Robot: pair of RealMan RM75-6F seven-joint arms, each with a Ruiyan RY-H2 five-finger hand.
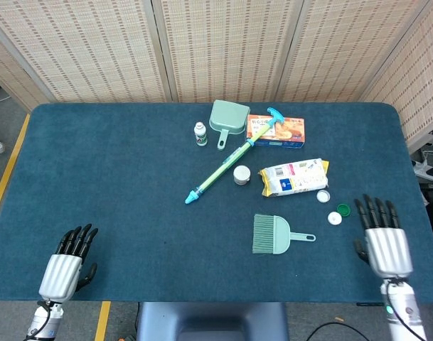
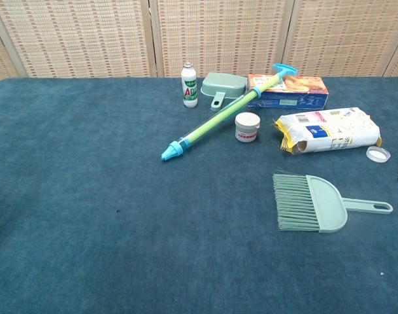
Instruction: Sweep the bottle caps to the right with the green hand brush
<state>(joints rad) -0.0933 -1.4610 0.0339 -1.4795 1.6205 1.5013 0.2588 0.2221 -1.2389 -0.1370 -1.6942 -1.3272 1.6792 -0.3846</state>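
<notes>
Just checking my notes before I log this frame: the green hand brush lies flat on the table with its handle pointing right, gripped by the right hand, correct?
Not quite. The green hand brush does lie flat on the table with its handle pointing right, but the right hand is not gripping it: the head view shows it apart, off to the right, fingers spread and holding nothing.

Looks like a robot test lab, not anyone's home: a table covered in dark teal carpet, woven folding screens fencing it off behind, yellow tape lines on the grey floor, and random grocery props laid out.
</notes>
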